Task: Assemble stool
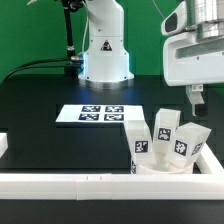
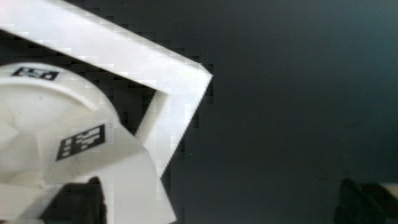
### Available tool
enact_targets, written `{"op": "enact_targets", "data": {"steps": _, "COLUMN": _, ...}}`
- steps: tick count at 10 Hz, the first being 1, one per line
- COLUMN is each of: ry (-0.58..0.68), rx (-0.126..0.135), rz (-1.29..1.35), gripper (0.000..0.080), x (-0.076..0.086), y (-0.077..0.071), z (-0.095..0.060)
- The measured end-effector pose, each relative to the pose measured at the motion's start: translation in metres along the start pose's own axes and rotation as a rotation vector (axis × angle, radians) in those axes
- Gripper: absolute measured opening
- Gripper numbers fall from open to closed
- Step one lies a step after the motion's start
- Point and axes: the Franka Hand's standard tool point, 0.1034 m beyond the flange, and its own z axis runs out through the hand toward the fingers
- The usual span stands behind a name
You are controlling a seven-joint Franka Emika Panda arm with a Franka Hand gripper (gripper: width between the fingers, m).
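The white stool (image 1: 165, 150) stands in the corner of the border rails at the exterior view's right. Its round seat ring (image 1: 160, 168) lies flat, and three short blocky tagged legs (image 1: 163, 126) stick up from it. My gripper (image 1: 197, 97) hangs above and just to the right of the stool, clear of the legs. In the wrist view the gripper (image 2: 222, 208) is open and empty, with dark fingertips (image 2: 75, 205) far apart. The seat (image 2: 45, 115) and a tagged leg (image 2: 128, 175) show below it.
The marker board (image 1: 100, 115) lies flat mid-table. A long white rail (image 1: 90, 181) runs along the front, and a shorter one (image 1: 208, 152) runs along the right; their corner shows in the wrist view (image 2: 169, 70). A white piece (image 1: 3, 147) sits at the left edge. The robot base (image 1: 104, 55) stands behind.
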Motion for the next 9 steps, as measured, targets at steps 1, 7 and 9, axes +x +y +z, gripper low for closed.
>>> {"op": "enact_targets", "data": {"steps": 1, "ry": 0.006, "rx": -0.004, "rz": -0.102, "gripper": 0.0649, "x": 0.0016, "y": 0.0005, "z": 0.0001}}
{"op": "enact_targets", "data": {"steps": 7, "ry": 0.010, "rx": -0.013, "rz": -0.263, "gripper": 0.0649, "x": 0.0059, "y": 0.0019, "z": -0.0001}}
{"op": "enact_targets", "data": {"steps": 9, "ry": 0.010, "rx": -0.013, "rz": -0.263, "gripper": 0.0649, "x": 0.0059, "y": 0.0019, "z": -0.0001}}
